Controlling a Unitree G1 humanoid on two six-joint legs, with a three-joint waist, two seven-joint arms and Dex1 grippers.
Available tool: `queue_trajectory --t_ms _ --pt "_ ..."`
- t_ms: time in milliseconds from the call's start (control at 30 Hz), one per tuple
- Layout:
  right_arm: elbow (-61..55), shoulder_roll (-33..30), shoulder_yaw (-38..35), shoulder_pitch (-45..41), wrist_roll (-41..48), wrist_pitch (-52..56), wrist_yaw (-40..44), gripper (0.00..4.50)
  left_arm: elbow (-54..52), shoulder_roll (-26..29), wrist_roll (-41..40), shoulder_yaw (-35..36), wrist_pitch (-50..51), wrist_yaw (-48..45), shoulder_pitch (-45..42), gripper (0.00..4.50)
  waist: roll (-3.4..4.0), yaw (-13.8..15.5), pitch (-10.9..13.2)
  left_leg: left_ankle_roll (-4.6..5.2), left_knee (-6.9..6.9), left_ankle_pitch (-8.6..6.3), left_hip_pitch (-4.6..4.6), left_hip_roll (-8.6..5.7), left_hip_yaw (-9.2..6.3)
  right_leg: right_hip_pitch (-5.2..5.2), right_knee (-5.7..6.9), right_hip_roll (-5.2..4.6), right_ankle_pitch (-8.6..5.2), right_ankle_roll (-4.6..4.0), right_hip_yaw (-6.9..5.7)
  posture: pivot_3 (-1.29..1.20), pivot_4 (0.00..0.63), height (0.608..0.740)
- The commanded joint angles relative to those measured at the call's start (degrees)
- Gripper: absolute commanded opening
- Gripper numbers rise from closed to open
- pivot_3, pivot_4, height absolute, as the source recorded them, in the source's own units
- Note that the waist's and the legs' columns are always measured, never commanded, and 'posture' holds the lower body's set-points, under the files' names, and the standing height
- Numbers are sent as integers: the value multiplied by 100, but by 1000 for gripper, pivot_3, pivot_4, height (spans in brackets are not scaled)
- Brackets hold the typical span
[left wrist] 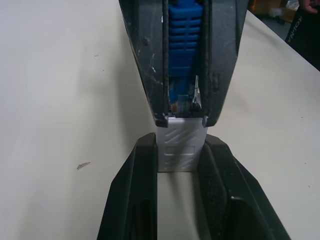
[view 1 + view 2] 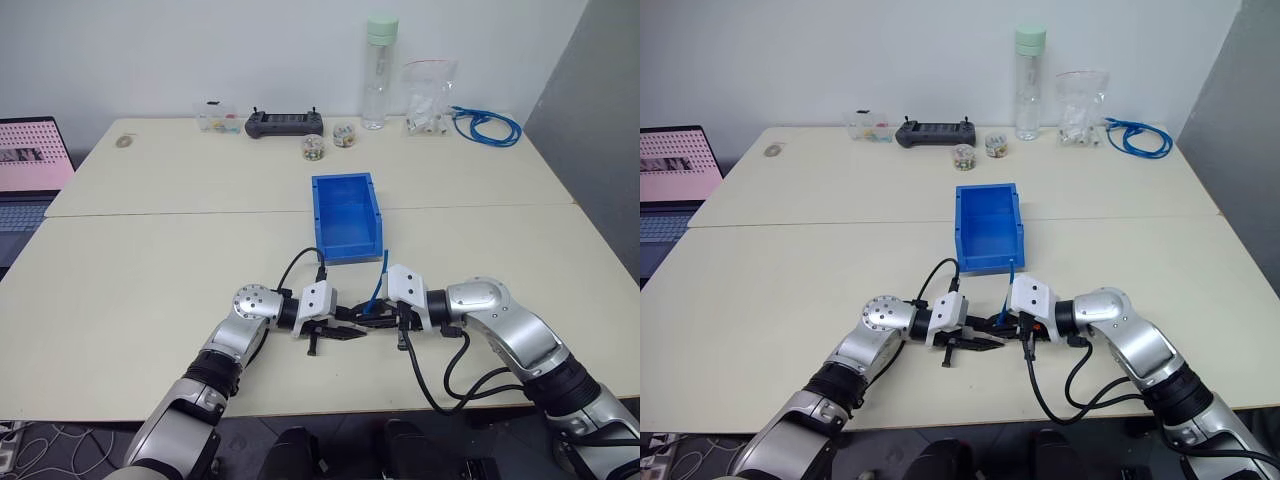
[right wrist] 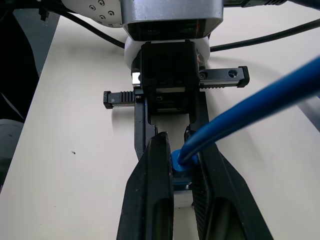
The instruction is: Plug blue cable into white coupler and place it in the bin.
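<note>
Near the front edge of the worktop point(image 2: 150, 270), just short of the bin point(image 2: 345, 213): two hands meeting tip to tip.

Left hand point(image 1: 181, 165): closed on the white coupler point(image 1: 180, 146), which sits clamped between its two black fingers.

Right hand point(image 3: 181, 172): closed on the plug end of the blue cable point(image 3: 250, 112); the cable's free length rises from the fingers and arcs away toward the bin.

Joint: in the left wrist view the clear plug tip sits right at the coupler's mouth, touching it; whether it is seated and latched cannot be told, though it looks at most partly entered.

Bin: open-topped, standing beyond the hands, holding nothing visible.

Progress, as judged: both parts picked up and aligned; mating under way or just about complete. Left to do: confirm the plug is home, release one hand, carry the joined pair over the bin's near wall and drop it inside.
</note>
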Motion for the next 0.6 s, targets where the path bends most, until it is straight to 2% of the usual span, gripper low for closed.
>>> queue_trajectory --t_ms 33,267,433,600 --pt "380 164 173 232 -134 252 4 193 -181 -31 -53 81 115 87 121 784 0 0 -1 0 0 0 0 0 0 0 0 0 0 0 0 0 150 740" --pt "1130 266 351 581 -681 -488 -5 193 -450 -35 -66 117 253 171 228 784 0 -20 -53 0 -4 -1 28 5 -4 25 -3 0 -8 11 2 0 150 740" --pt "1543 238 631 655 -1117 -991 105 193 -583 5 -71 132 317 169 291 784 -6 -22 -66 14 -17 -16 112 4 -4 109 -16 1 -36 30 2 0 150 740" --pt "1760 406 507 519 -1023 -972 127 193 -683 10 -62 181 292 266 310 784 -25 -35 -97 14 -21 -17 119 8 -5 111 -15 0 -37 28 5 0 150 740"
